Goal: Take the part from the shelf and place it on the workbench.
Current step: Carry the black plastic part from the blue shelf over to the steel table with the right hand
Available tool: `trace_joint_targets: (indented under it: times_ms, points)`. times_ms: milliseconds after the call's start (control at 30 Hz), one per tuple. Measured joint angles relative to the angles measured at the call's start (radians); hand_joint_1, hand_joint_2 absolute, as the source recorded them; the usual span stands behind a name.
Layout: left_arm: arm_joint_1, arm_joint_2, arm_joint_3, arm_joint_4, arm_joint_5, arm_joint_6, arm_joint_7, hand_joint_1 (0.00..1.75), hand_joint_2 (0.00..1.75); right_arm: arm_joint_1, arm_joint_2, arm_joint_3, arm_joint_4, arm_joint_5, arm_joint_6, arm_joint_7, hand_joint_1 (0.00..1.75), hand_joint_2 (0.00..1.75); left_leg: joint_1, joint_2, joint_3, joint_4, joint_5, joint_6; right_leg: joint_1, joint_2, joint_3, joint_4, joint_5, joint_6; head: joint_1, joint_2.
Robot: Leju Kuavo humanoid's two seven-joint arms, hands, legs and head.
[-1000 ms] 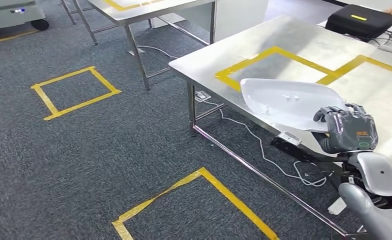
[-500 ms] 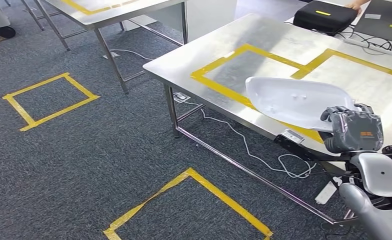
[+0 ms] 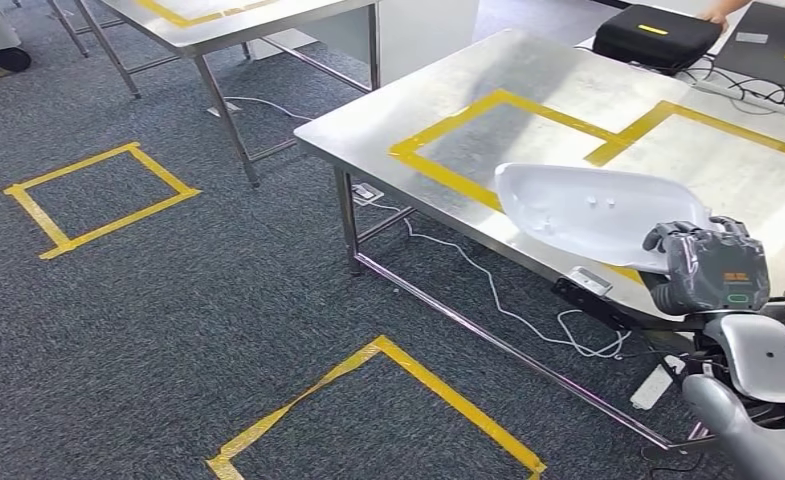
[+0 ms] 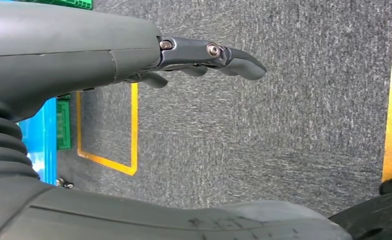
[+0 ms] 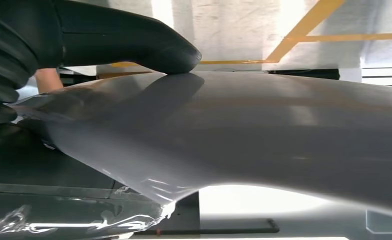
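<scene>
A white curved plastic part [image 3: 593, 212] hangs over the near edge of the steel workbench [image 3: 528, 85], held at its right end by my right hand [image 3: 708, 262]. In the right wrist view the part's pale underside [image 5: 263, 135] spreads across the picture, with my thick thumb [image 5: 154, 47] pressing on its edge. The workbench top carries yellow tape rectangles [image 3: 498, 110]. My left hand [image 4: 208, 55] hangs above the grey carpet with its fingers stretched out and nothing in them.
A second steel table [image 3: 218, 20] stands at the back left. Yellow tape squares [image 3: 98, 195] mark the carpet. A black case [image 3: 653, 35] lies at the workbench's far end, a person's hand [image 3: 728, 10] near it. Cables [image 3: 508, 300] trail under the workbench.
The camera has swung, so the workbench and floor marks have shifted in the picture. The part stays in my right hand, now a little further over the workbench.
</scene>
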Motion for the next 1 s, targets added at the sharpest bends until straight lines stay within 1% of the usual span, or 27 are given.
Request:
trace_joint_targets:
  times_ms: [500, 600, 733, 800, 900, 1000]
  points:
    - [0.0, -0.002, -0.001, 0.0, 0.0, 0.003, 0.0, 0.0, 1.75, 0.02, 0.0, -0.012, -0.008, -0.005, 0.0, 0.0, 1.75, 1.75, 0.003, 0.0, 0.0, -0.002, 0.003, -0.003, 0.002, 0.0, -0.001, 0.001, 0.0, 0.0, 0.0, 0.0]
    - [0.0, -0.003, -0.002, 0.0, 0.003, 0.005, 0.0, 0.0, 1.75, 0.041, -0.001, -0.024, -0.02, -0.005, 0.0, 0.005, 1.75, 1.75, 0.003, 0.0, 0.0, -0.002, 0.003, -0.002, 0.002, 0.0, -0.001, 0.001, 0.0, 0.0, 0.0, 0.0]
    - [0.001, -0.006, -0.002, 0.0, 0.009, 0.009, 0.001, 0.0, 1.75, 0.094, -0.007, -0.058, -0.048, -0.002, 0.002, 0.019, 1.75, 1.75, 0.003, -0.001, 0.0, -0.002, 0.003, -0.002, 0.002, 0.0, -0.001, 0.0, 0.0, 0.0, 0.0, 0.0]
    - [0.001, -0.006, -0.002, 0.0, 0.01, 0.01, 0.001, 0.0, 1.75, 0.123, -0.012, -0.08, -0.061, 0.004, 0.007, 0.026, 1.75, 1.75, 0.001, -0.001, 0.0, -0.001, 0.001, 0.001, 0.0, 0.0, 0.0, 0.0, 0.0, 0.002, 0.0, 0.0]
    - [0.002, -0.007, -0.002, 0.0, 0.01, 0.011, 0.001, 0.0, 1.75, 0.165, -0.015, -0.114, -0.079, 0.014, 0.017, 0.031, 1.75, 1.75, -0.004, -0.001, 0.0, 0.0, -0.003, 0.009, -0.006, 0.0, 0.0, -0.002, 0.0, 0.009, 0.0, 0.0]
    - [0.001, -0.007, -0.003, 0.0, 0.013, 0.011, 0.0, 0.0, 1.75, 0.202, -0.018, -0.144, -0.097, 0.023, 0.023, 0.032, 1.75, 1.75, -0.009, 0.0, 0.002, -0.008, -0.005, 0.022, -0.01, 0.0, 0.003, 0.003, 0.007, 0.02, 0.0, 0.0]
